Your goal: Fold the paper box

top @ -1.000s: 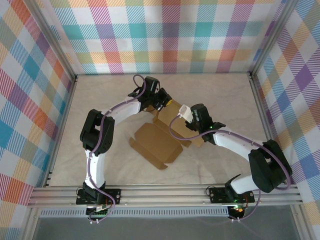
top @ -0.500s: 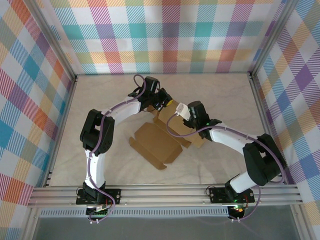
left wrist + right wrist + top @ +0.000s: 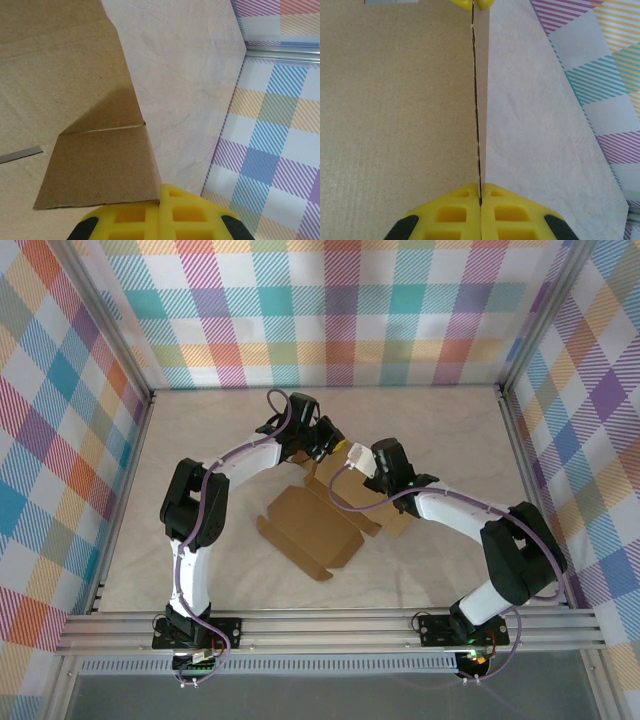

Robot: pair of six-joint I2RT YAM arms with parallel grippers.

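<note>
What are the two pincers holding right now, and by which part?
Both hold the plain brown cardboard box: the right pincer and the left pincer are each clamped shut on the thin edge of a raised flap.

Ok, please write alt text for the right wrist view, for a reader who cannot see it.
The right fingers, yellow, are shut on a flap of the paper box, seen edge-on, with its brown sheet to the left. To the right lie the pale table and a plaid wall.
</note>
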